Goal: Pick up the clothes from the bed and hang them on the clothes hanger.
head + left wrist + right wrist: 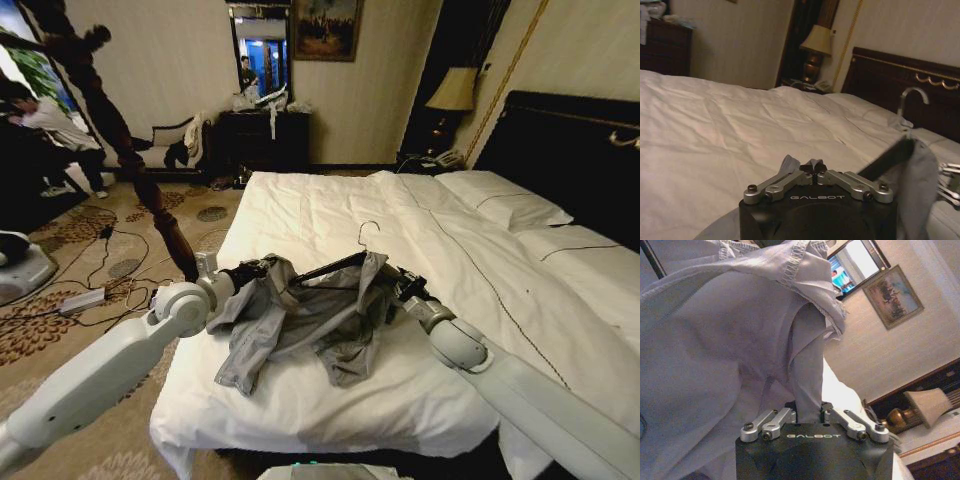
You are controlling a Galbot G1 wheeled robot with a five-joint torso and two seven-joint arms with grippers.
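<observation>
Your one grey garment (300, 320) hangs wrinkled over the single clothes hanger (335, 264), raised just above the bed (330, 210). Your left gripper (813, 167) is clenched on cloth; your right gripper (809, 415) pinches a fold.

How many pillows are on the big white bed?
2 that I can see: one pillow by the dark headboard, farther from the robot, and a second pillow beside it, nearer. More may lie out of sight.

Both end effectors (813, 167) (809, 415) (raised) clamped
</observation>
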